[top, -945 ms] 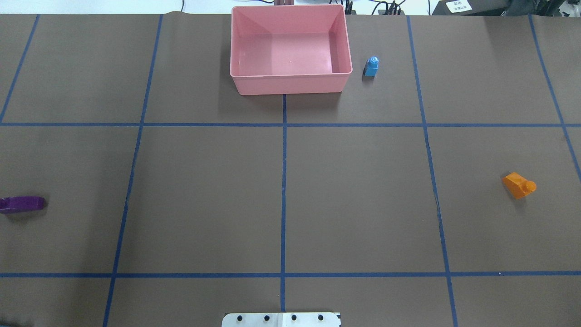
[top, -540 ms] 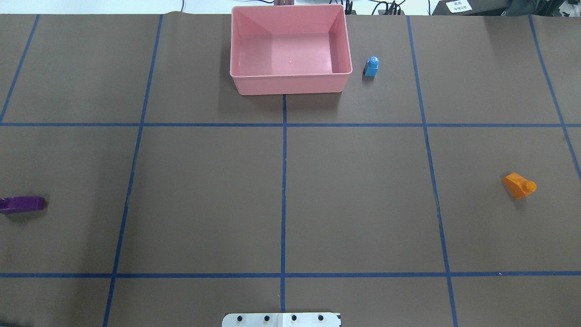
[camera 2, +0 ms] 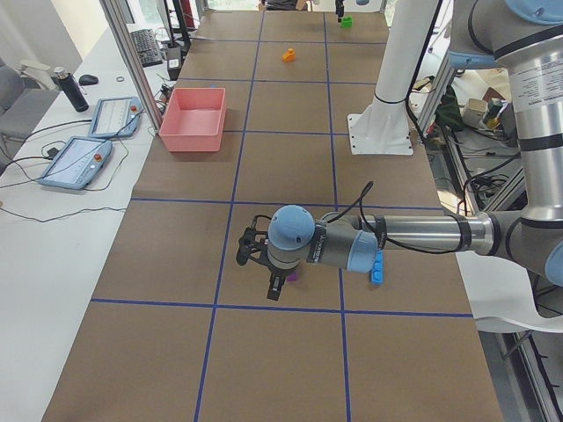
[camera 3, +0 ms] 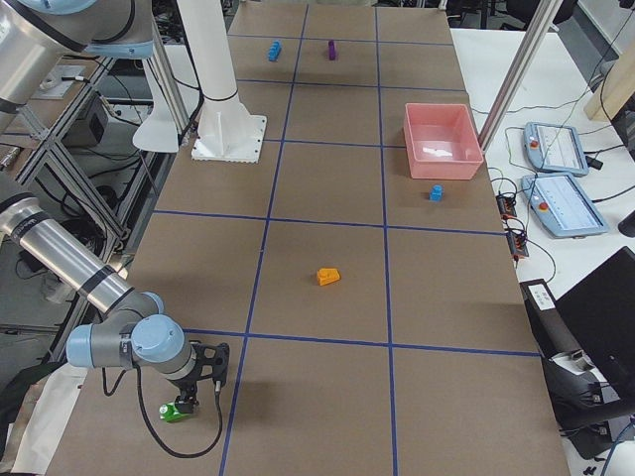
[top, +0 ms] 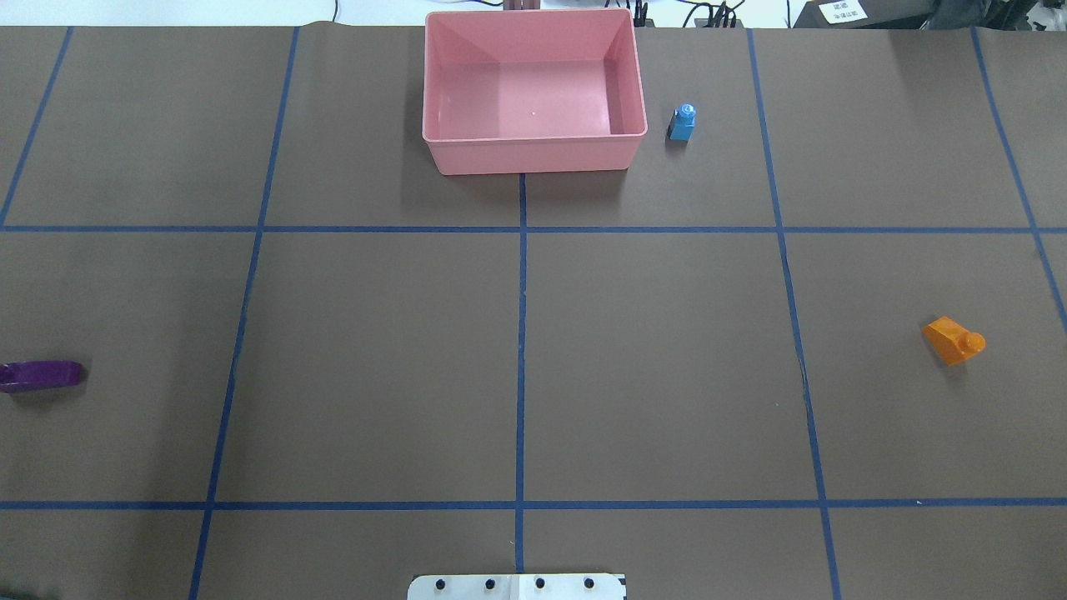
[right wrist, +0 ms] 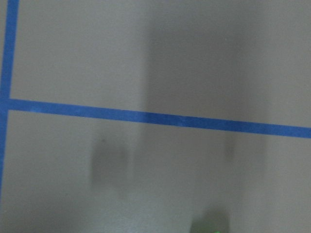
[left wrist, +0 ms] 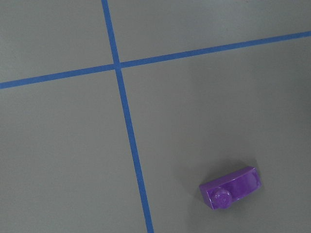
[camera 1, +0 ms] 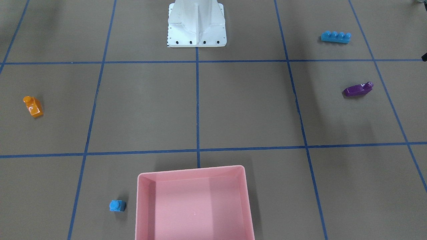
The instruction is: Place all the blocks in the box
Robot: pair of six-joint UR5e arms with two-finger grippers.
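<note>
The pink box (top: 533,154) stands empty at the table's far middle; it also shows in the front view (camera 1: 191,170). The tiny blue block (top: 683,122) stands just right of it. The orange block (top: 954,340) lies far right. The purple block (top: 40,374) lies at the left edge and shows in the left wrist view (left wrist: 230,188). The long blue block (camera 1: 336,36) lies near the robot's left. The green block (camera 3: 175,412) lies beside my right gripper (camera 3: 201,392). My left gripper (camera 2: 259,274) hovers by the purple block. Both grippers are open.
The white metal base (top: 517,586) sits at the table's near middle. Blue tape lines (top: 521,333) divide the brown table into squares. Two control tablets (camera 3: 566,203) lie off the table beyond the box.
</note>
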